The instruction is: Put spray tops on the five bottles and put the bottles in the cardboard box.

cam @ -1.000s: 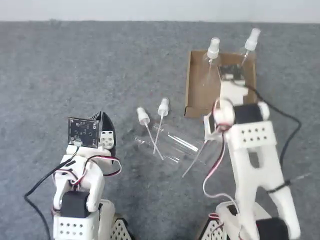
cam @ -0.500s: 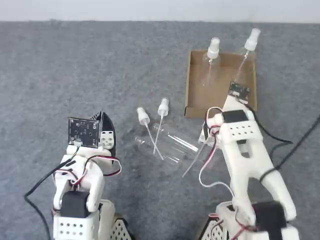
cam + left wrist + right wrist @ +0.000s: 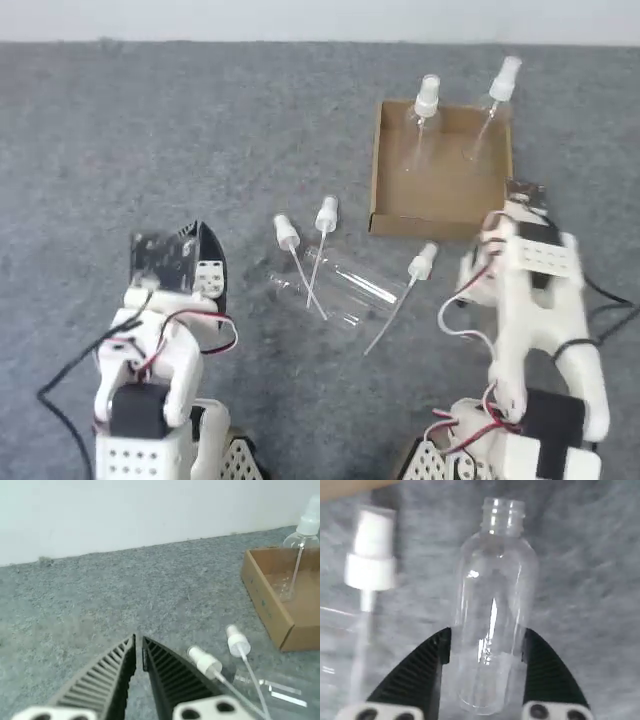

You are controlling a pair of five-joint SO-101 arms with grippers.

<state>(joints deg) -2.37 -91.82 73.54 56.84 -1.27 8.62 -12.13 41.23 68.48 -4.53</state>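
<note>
A: Starting w/ the biggest thing: what's the surface?
B: Grey carpeted tabletop (image 3: 150, 130), edge to edge. Two white robot arms sit at the near side, left arm (image 3: 150, 370) & right arm (image 3: 535, 300).
A: Box?
B: Shallow brown cardboard box (image 3: 376, 180), far side, just ahead of the right arm. Standing inside are one capped clear bottle (image 3: 426, 110) by the far wall & another capped bottle (image 3: 497, 95) in the far right corner.
A: Hands?
B: Left hand (image 3: 139, 640) is clenched to a thin slit over carpet, well apart from the box. Right hand (image 3: 485, 635) is partly closed, one black finger each side of an uncapped clear plastic bottle (image 3: 492, 595) lying on the carpet. Can't tell if they touch it.
A: Rest?
B: More flat clear bottles (image 3: 365, 285) lie btwn the arms, count unclear. First loose white spray top (image 3: 287, 232) & second spray top (image 3: 326, 213) have tubes crossing over them. Third spray top (image 3: 423, 262) is just beside the right hand's bottle.
</note>
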